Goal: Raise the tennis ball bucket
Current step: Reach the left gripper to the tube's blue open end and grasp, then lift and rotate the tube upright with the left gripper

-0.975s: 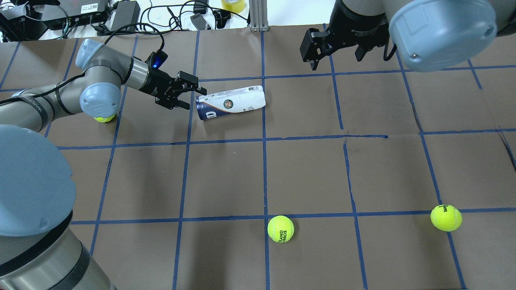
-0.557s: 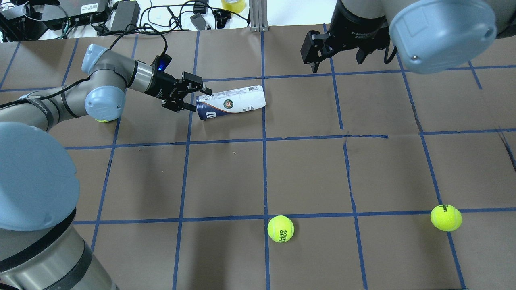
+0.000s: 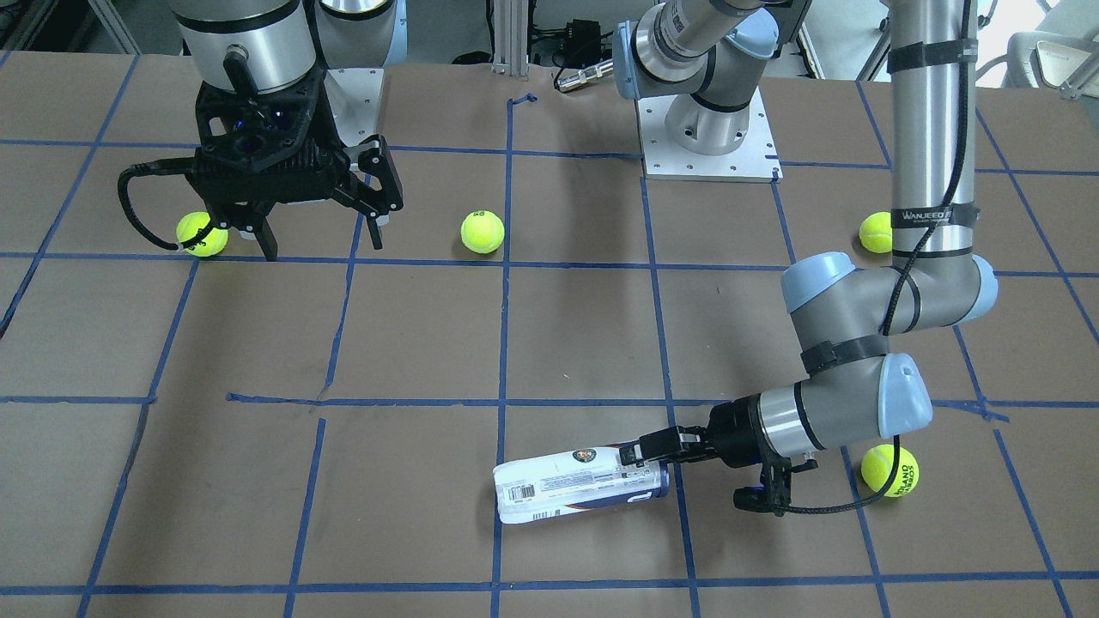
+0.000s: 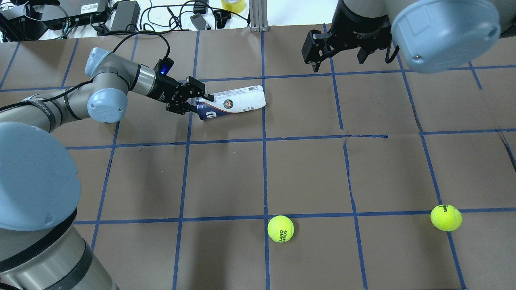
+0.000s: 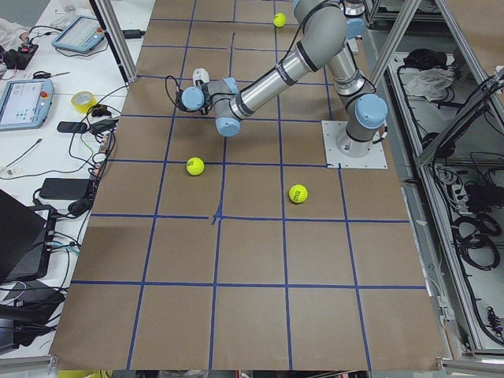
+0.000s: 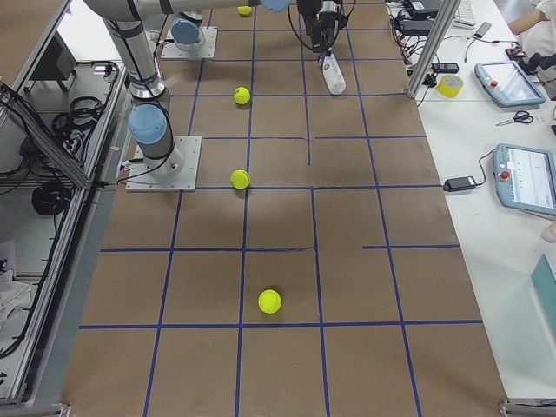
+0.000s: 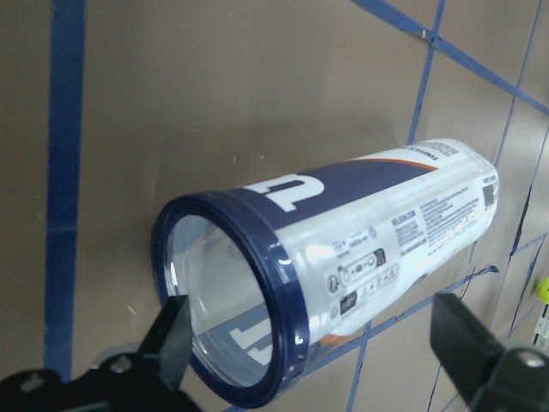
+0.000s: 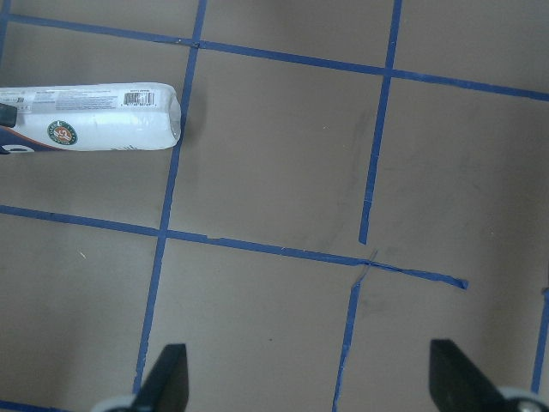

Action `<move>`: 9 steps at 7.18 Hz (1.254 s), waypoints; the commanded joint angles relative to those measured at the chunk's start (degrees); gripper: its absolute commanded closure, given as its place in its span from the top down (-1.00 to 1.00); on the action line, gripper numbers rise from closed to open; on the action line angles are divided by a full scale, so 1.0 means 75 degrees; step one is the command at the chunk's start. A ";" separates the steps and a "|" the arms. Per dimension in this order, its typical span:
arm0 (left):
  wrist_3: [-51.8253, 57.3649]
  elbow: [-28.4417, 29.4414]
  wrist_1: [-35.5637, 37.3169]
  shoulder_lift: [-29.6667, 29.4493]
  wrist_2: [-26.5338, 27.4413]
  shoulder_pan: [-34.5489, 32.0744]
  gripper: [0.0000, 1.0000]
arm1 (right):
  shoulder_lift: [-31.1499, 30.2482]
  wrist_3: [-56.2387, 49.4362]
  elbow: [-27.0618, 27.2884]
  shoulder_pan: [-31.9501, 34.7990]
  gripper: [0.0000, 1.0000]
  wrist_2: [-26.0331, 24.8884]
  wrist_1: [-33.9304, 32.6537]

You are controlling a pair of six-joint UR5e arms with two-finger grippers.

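The tennis ball bucket (image 4: 230,103) lies on its side on the brown-papered table (image 4: 306,173), in the left half and on the far side from the robot's base, with its navy-rimmed open mouth turned toward the left gripper (image 4: 200,104). That claw is spread and not yet pinching. In the wrist view one finger (image 7: 176,335) stands just beside the rim, and the other is well off to the side of the body. The can therefore sits off-centre in the opening. A sound grasp would likely call for centring the can and advancing past the rim before closing. The squeeze should be gentle, since thin clear plastic probably flexes and a round can may roll. A can held by one end may also droop as it rises. The right gripper (image 4: 336,60) hangs apart, spread wide and empty. Legible marks on the can are a white "n" on the navy band, a round green-and-orange crest and a barcode; the fine print is too small to read. The nearest tennis ball (image 4: 280,228) shows part of "ROLAND GARROS".
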 commanded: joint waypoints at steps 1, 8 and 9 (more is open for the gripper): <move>-0.0058 0.0031 -0.0050 0.0021 0.0023 -0.0004 -1.00 | -0.0003 0.0008 0.0000 0.0004 1.00 -0.0016 0.0012; -0.1781 0.1589 -0.0625 0.1308 0.1794 -0.0798 -1.00 | -0.0026 -0.0003 0.0012 -0.0008 1.00 -0.0051 0.0036; -0.1758 0.1763 -0.0659 0.1380 0.2651 -0.1137 -1.00 | -0.0027 -0.0003 0.0012 0.0004 1.00 -0.0051 0.0035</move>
